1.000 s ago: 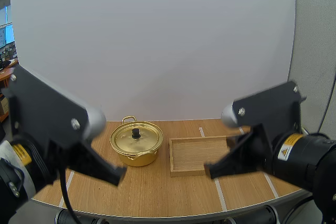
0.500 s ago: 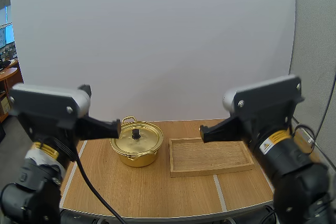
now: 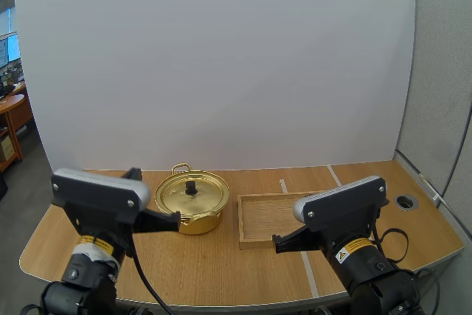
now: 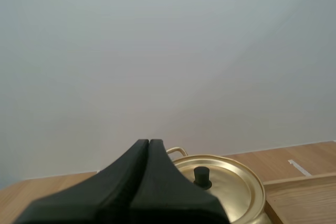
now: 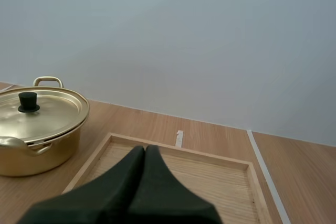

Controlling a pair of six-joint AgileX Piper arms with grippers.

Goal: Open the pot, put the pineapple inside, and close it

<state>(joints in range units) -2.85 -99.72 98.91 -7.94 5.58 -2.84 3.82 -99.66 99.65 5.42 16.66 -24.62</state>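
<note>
The round golden metal pot point(image 3: 199, 220), black-knobbed lid point(image 3: 193, 195) on, stands just ahead of the left gripper point(image 3: 175, 219), whose fingers lie pressed together, empty; the right gripper point(image 3: 277, 244), likewise closed on nothing, faces the shallow wooden tray point(image 3: 241, 220) beside the pot, so the left gripper is nearer. Since half a second ago both grippers have sunk lower; pot and tray have not moved.

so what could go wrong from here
1. The left gripper is shut. Unless it opens first, it may bump the small lid knob and shove the pot rather than grip it.
2. The pot stands close beside the tray, so a nudge could drive it against the tray's rim.
</note>
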